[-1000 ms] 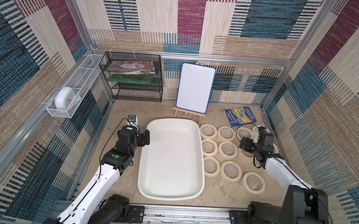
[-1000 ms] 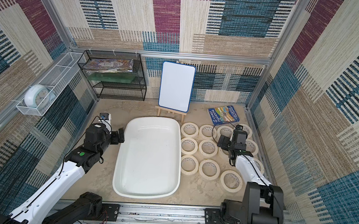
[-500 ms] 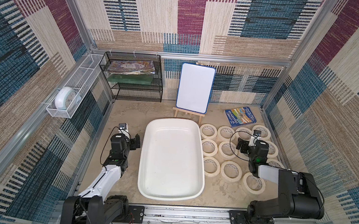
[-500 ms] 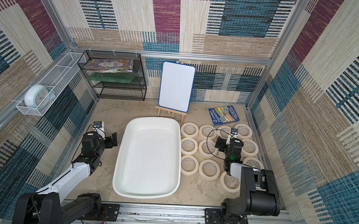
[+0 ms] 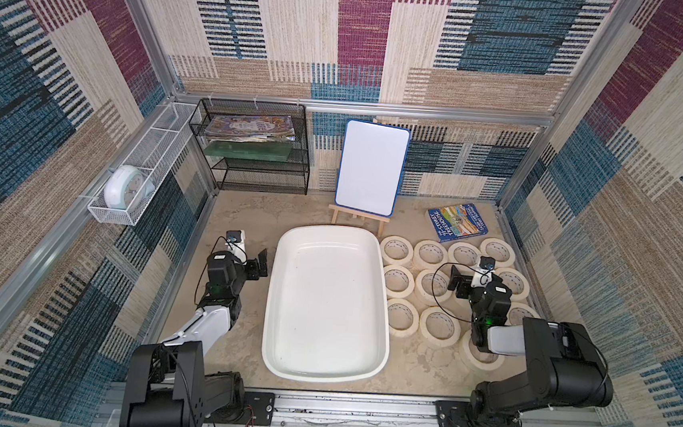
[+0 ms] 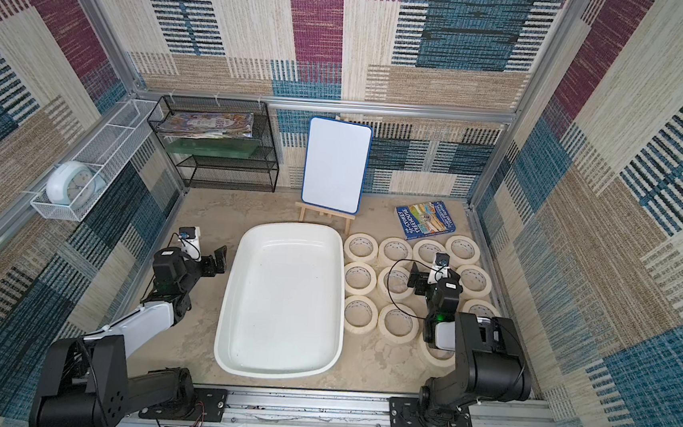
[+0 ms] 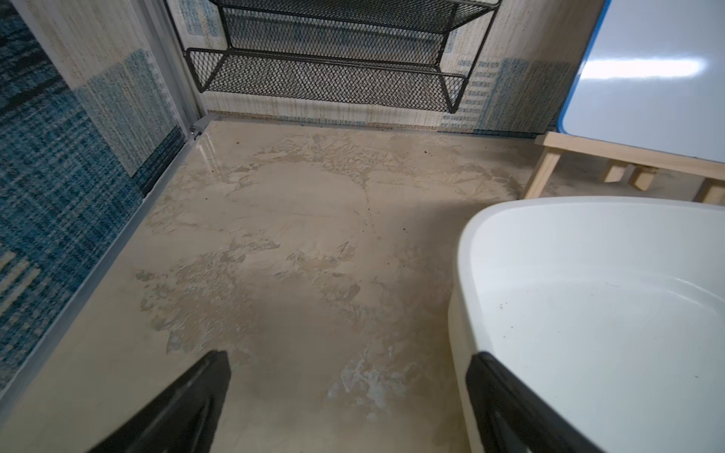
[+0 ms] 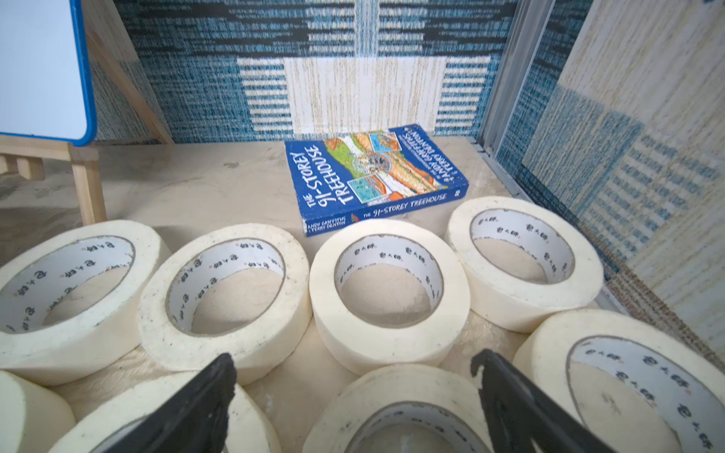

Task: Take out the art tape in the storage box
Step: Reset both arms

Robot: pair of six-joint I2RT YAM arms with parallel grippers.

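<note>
Our arms have folded back, left gripper (image 7: 347,364), right gripper (image 8: 353,364) agape, empty; white oblong storage box (image 5: 332,231) bare, cream art tape rolls (image 8: 323,298) at three o'clock: likely done

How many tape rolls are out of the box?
12 tape rolls, all on the table right of the storage box: back row four, next row four (one beneath the right gripper, seen only from its wrist), then three, then one. The arm may hide more.

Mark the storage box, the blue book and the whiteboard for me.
storage box (image 5: 326,305): in a top view, bare inner floor.
blue book (image 8: 376,168): in the right wrist view, front cover.
whiteboard (image 5: 371,167): in a top view, middle of white face.
</note>
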